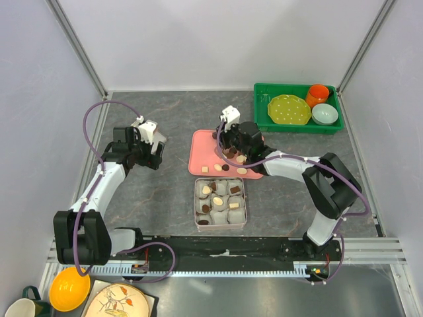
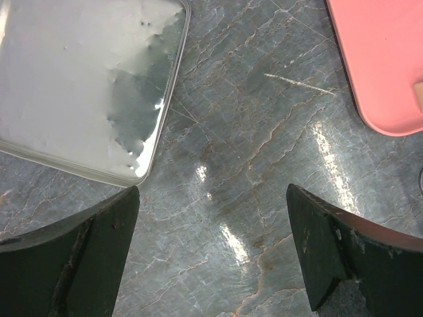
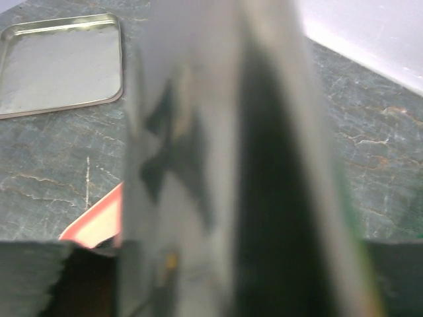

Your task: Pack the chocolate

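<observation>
Overhead, the grey, marble-veined tabletop (image 1: 165, 191) carries a flat pink plastic tray (image 1: 205, 145) with rounded corners. Just in front of it, toward the arm bases, lies a square silver metal tin (image 1: 195, 205).

The small chocolate pieces (image 1: 225, 167), dark brown and cream-white, are in two places. A loose handful lies along the tray's near edge. Others sit inside the tin, nested in white crinkled paper cups (image 1: 234, 215); several cups hold a piece.

The left tool (image 2: 211, 190) hangs over bare tabletop with its dark, wedge-shaped fingers (image 2: 99, 251) spread wide and nothing between them. Beside it lies a shallow silver metal lid (image 2: 66, 79) with a rolled rim and a dull, mottled sheen. The pink tray's curved corner shows on the other side.

The right tool (image 1: 231, 150) hangs well above the back edge of the pink tray. Its wrist view is smeared by a close, glossy grey-and-black shape (image 3: 218, 165), so I cannot tell whether its narrowly open fingers are holding something.

At the far right stands a green plastic bin (image 1: 294, 86) holding a yellow-green dotted plate (image 1: 289, 109), an orange cup (image 1: 318, 94) and a pale bowl (image 1: 324, 114).
</observation>
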Controlling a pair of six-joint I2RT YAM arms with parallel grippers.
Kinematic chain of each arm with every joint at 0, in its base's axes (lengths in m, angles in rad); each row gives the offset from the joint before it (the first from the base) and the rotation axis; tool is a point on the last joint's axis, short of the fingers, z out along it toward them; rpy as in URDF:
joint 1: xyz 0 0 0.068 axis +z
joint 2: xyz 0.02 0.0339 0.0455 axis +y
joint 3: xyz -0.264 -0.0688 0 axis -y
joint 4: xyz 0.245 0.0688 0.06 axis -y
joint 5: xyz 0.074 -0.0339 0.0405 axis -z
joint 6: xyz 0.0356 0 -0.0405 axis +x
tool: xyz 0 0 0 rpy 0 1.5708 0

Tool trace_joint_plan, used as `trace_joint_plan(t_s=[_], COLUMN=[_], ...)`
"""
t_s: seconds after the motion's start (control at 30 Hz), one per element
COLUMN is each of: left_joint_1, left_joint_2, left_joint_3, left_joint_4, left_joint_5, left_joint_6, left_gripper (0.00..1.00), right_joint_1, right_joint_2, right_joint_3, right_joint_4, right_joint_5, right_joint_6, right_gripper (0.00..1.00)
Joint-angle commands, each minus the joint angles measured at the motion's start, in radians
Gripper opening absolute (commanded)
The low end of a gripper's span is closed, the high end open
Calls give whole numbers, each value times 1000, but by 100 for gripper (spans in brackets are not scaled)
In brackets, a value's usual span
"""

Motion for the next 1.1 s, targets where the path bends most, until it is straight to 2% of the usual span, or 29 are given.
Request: trace_joint_plan(t_s=[0.0,0.07,0.2,0.43,0.6,0.9,1.07], left_joint_1=[-3,-3,-3,-3,-3,-3,-3], left_joint_2=[-6,-4,-10,-11,-14,-20,-21], left_joint_3=[23,23,22,16,16,6,6], left_joint_4=[20,22,20,20,20,22,20], left_joint_5=[9,9,5,6,5,3,3], left_joint_6=[25,25,25,25,25,29,28], left_gripper=[99,99,99,99,99,99,99], right_joint_1=[-4,-4,-3,20,83,267,370], right_joint_2=[-40,-41,-46,-104,-217,-492,-610], right_joint_3=[-23,-18,13,69,66,-108,-184], right_joint_4=[-1,8,-4,-24,-71,-205,-285], right_joint_5=[-35,-42,-55,-72,-66,-1,25], right_joint_6=[8,16,22,18,7,27,102], right_gripper=[36,29,25,21,20,20,20])
